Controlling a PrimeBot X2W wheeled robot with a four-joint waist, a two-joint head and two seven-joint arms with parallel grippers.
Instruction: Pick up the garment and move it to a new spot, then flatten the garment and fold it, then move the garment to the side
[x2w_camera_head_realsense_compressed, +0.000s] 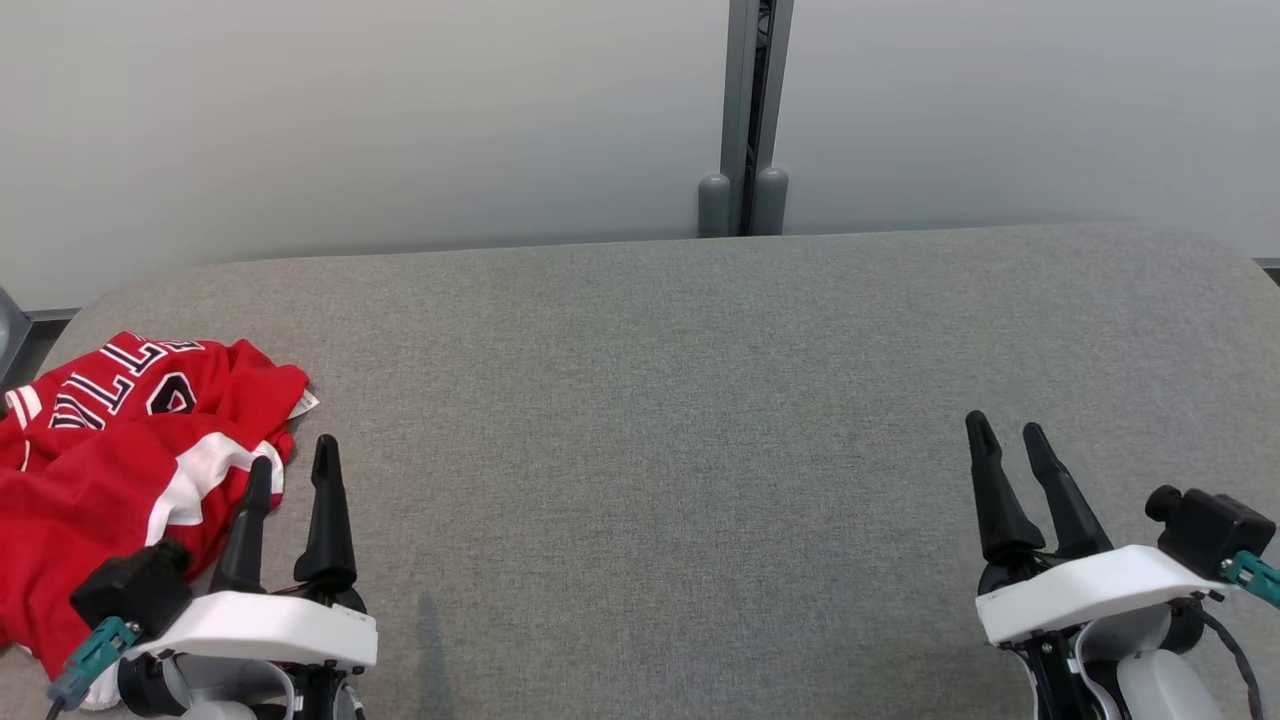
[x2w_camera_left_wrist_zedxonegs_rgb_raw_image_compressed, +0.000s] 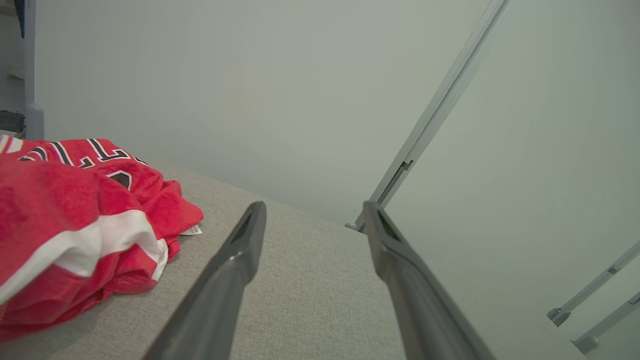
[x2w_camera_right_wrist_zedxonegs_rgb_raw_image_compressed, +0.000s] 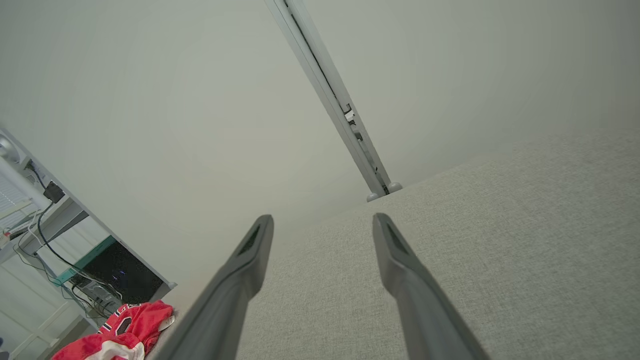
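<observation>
One grey table (x2w_camera_head_realsense_compressed: 700, 400) stands before two pale panels (x2w_camera_head_realsense_compressed: 350, 120); one red garment (x2w_camera_head_realsense_compressed: 110, 450) lies just left of the left gripper (x2w_camera_head_realsense_compressed: 293, 452), spread empty like the right gripper (x2w_camera_head_realsense_compressed: 1004, 426).

Even, bright light, faint shadows; wrist views bend at edges, near fingers (x2w_camera_left_wrist_zedxonegs_rgb_raw_image_compressed: 220, 290) blurred.

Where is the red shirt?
In the head view the red shirt lies crumpled at the left end of the grey surface, just left of the open left gripper.

soft red cloth garment (x2w_camera_head_realsense_compressed: 110, 450); matt grey woven fabric table (x2w_camera_head_realsense_compressed: 650, 400); smooth matt dark pincer fingers (x2w_camera_head_realsense_compressed: 325, 515)
</observation>
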